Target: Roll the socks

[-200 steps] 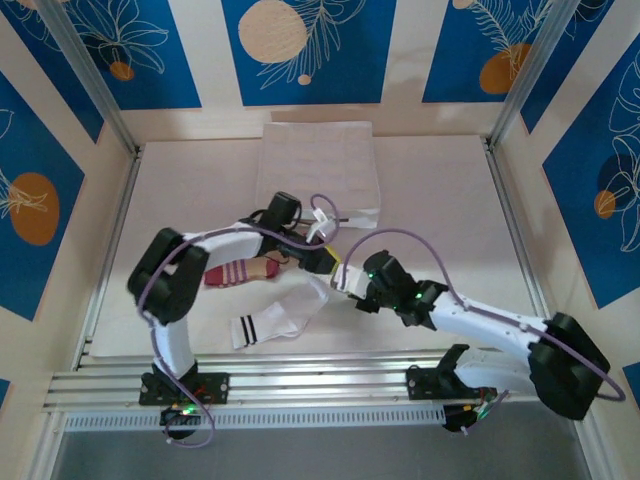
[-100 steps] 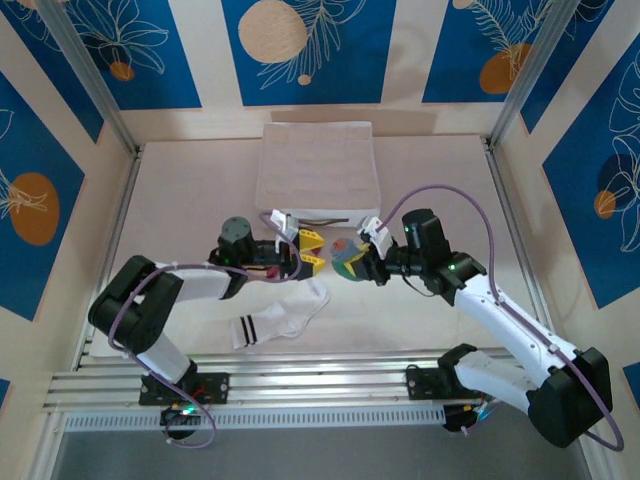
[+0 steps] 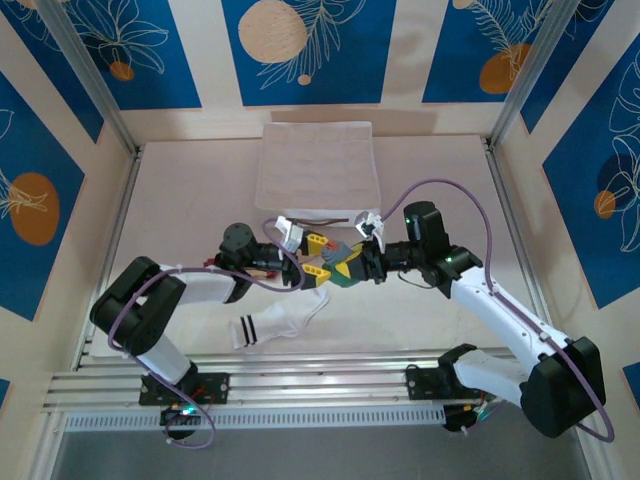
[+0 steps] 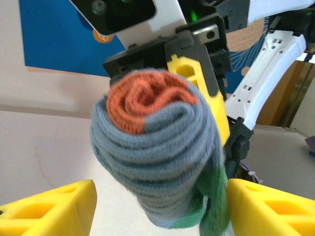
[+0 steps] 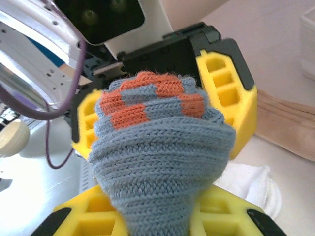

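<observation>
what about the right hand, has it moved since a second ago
Yes. In the top view the right hand has moved away from the near edge, closer to the white compartment box.

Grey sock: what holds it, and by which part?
The right gripper pinches the rolled grey sock by one end; the left gripper stands open around the other end.

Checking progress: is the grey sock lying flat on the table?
No, the grey sock is a rolled bundle gripped by the right hand.
</observation>
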Robot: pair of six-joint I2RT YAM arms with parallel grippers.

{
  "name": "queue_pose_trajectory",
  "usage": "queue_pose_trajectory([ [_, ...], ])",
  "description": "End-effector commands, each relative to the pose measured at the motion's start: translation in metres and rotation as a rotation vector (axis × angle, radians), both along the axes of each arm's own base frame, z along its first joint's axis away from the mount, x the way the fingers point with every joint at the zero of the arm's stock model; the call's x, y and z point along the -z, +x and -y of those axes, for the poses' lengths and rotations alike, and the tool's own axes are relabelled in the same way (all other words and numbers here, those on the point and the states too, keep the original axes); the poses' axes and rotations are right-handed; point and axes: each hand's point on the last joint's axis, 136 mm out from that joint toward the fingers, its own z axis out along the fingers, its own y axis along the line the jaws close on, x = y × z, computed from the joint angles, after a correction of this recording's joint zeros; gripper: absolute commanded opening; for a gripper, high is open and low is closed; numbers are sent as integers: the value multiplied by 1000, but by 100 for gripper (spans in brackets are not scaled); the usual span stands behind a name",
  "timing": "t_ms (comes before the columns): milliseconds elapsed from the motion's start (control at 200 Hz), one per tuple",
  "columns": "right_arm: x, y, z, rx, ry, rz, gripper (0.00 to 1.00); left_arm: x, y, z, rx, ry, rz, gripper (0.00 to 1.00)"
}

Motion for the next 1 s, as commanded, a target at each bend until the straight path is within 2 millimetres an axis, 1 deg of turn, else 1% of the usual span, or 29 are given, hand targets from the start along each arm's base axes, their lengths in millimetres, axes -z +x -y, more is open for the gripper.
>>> queue_pose_trajectory([
  [0,-28,-16,-5,-112,94,-6,0,-19,-13,2,88,-39,58,65],
  [60,-30,-20,-5,-137,103,-18,0,-24,-14,3,110,-49,63,60],
  [165,-27,-22,-6,-159,105,-47,0,-34,-17,4,150,-65,65,50],
  [225,-28,-23,-6,-169,112,-54,0,-36,-18,4,168,-65,62,42],
  [270,-29,-23,-6,-175,119,-56,0,-36,-20,4,177,-62,60,40],
  [335,-30,-23,-6,-179,126,-55,0,-37,-20,4,180,-62,62,41],
  [385,-29,-19,-6,-158,117,-45,0,-37,-22,3,181,-63,64,47],
  [445,-27,-10,-3,-107,99,-22,0,-37,-23,2,175,-65,66,56],
  [485,-26,-4,1,-67,90,-3,0,-36,-24,1,176,-64,66,61],
  [560,-27,0,5,-38,87,21,0,-36,-26,1,180,-61,59,65],
  [605,-29,-1,6,-41,91,26,0,-37,-26,1,184,-59,55,67],
  [645,-30,-2,5,-50,95,24,0,-38,-28,1,194,-58,55,72],
  [755,-32,-6,3,-76,105,10,0,-39,-27,4,200,-56,54,72],
  [865,-35,-12,-1,-108,119,4,0,-40,-24,7,197,-57,52,69],
  [995,-35,-17,-4,-136,119,-10,0,-43,-24,10,215,-57,53,64],
])
